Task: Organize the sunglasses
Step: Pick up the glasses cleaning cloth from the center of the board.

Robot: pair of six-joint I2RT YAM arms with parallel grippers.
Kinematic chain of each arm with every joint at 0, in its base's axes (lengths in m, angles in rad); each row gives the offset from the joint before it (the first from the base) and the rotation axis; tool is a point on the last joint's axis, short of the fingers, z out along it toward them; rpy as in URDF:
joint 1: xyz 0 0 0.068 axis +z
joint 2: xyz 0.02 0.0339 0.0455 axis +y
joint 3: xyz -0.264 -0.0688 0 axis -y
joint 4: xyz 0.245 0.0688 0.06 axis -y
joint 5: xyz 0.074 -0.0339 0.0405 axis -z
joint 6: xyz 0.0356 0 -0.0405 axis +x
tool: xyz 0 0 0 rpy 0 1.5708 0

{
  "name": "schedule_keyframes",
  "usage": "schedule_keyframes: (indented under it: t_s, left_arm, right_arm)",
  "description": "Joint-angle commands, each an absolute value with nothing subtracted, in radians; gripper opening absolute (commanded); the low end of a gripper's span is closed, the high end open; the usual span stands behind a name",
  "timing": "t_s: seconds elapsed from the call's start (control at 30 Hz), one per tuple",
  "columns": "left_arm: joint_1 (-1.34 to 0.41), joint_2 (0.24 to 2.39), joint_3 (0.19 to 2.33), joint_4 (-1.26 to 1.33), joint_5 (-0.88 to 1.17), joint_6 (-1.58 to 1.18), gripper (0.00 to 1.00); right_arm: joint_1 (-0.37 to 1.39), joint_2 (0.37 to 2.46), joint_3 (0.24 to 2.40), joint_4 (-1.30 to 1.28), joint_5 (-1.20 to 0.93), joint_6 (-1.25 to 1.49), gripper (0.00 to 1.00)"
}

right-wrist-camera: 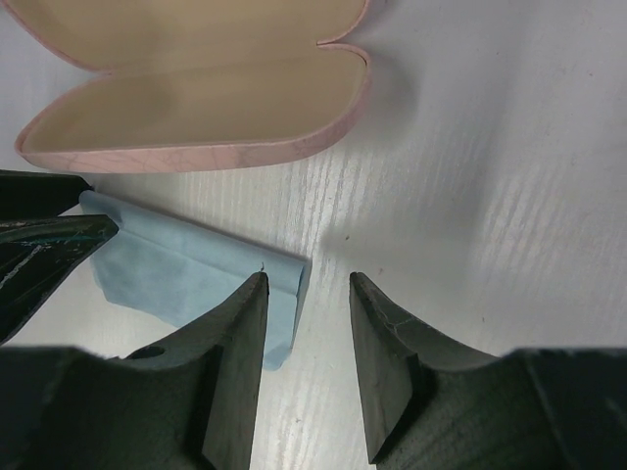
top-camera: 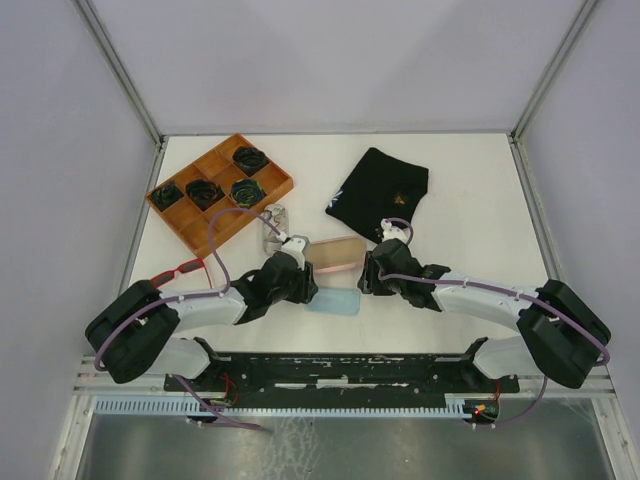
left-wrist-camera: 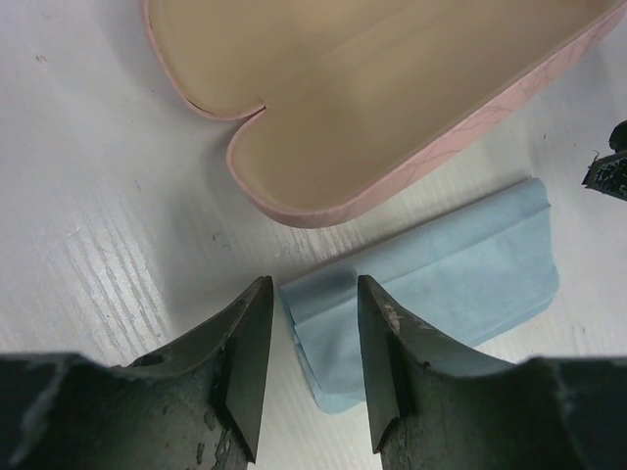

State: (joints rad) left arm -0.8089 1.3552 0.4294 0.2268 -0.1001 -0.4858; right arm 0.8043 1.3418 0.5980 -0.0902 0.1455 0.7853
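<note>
**— Which step are you on?**

— Dealing with the cloth before any glasses get packed, as I judge it. The pink case (top-camera: 335,252) lies open and empty on the desk (top-camera: 470,200), with the blue cloth (top-camera: 333,302) flat just in front of it. My left hand (left-wrist-camera: 313,292) sits low over one end of the cloth. Its fingers are parted with a fold of the cloth in the gap, and nothing is pinched. My right hand (right-wrist-camera: 307,284) is at the other end, also parted and empty. One finger is over the cloth's edge and the other is over bare desk.

**— And the sunglasses?**

— The red sunglasses (top-camera: 185,268) lie at the left side of the desk beside my left arm, well apart from the case. A small pale thing between the wooden tray (top-camera: 176,222) and the case may be the second pair, but it is too small to tell.

**— What does the next move call for?**

— I think my left hand should close on that fold. The cloth is thin and lies flat, so my fingers must come right down to the desk or they will close on air. Once the cloth is lifted away, my left arm can draw back for the red pair.
</note>
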Motion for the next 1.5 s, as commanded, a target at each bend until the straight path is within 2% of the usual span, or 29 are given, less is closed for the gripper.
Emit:
schedule_keyframes:
  t_s: [0.0,0.27,0.67,1.23,1.47]
  left_arm:
    - [-0.806,1.373,0.452,0.253,-0.081,-0.499,0.45]
    - [-0.806,1.376,0.431,0.281,-0.031,-0.493,0.34]
    - [-0.806,1.363,0.408,0.291,-0.043,-0.492,0.04]
    - [-0.806,1.33,0.382,0.287,-0.056,-0.497,0.03]
    - [-0.806,1.326,0.383,0.284,-0.051,-0.495,0.03]
  right_arm:
    - [0.807,1.324,0.598,-0.069,0.181,0.788,0.47]
    - [0.807,1.327,0.598,-0.07,0.181,0.786,0.47]
    - [0.807,1.341,0.595,-0.034,0.122,0.785,0.48]
    - [0.807,1.49,0.664,-0.015,0.034,0.78,0.5]
    - [0.807,1.509,0.678,-0.057,0.01,0.774,0.45]
